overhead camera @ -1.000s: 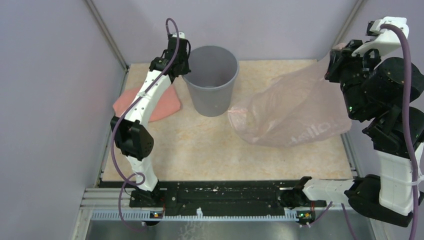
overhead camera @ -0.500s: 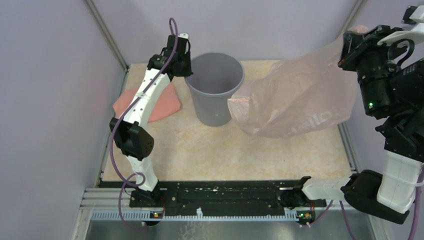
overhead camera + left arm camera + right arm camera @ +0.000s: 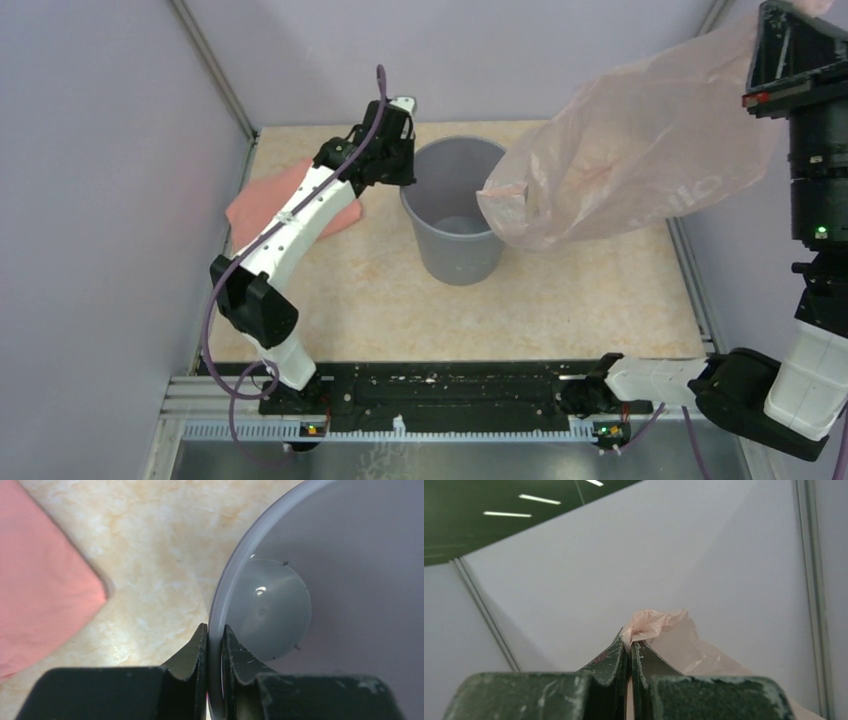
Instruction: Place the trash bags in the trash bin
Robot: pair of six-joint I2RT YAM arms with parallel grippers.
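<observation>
My left gripper [image 3: 215,635] pinches the bin [image 3: 458,245] at its left rim, jaws narrow. My right gripper [image 3: 630,644] is clamped on the pink bag [image 3: 630,160], held high; its lower end overlaps the bin's right rim. Bare table [image 3: 600,300] lies nearer me.

There is one grey trash bin [image 3: 458,250], one translucent pale-pink trash bag [image 3: 630,160], one flat opaque pink sheet [image 3: 252,205] lying on the one tabletop [image 3: 590,300], and two robot arms, the left arm [image 3: 290,215] and the right arm [image 3: 815,190].
</observation>
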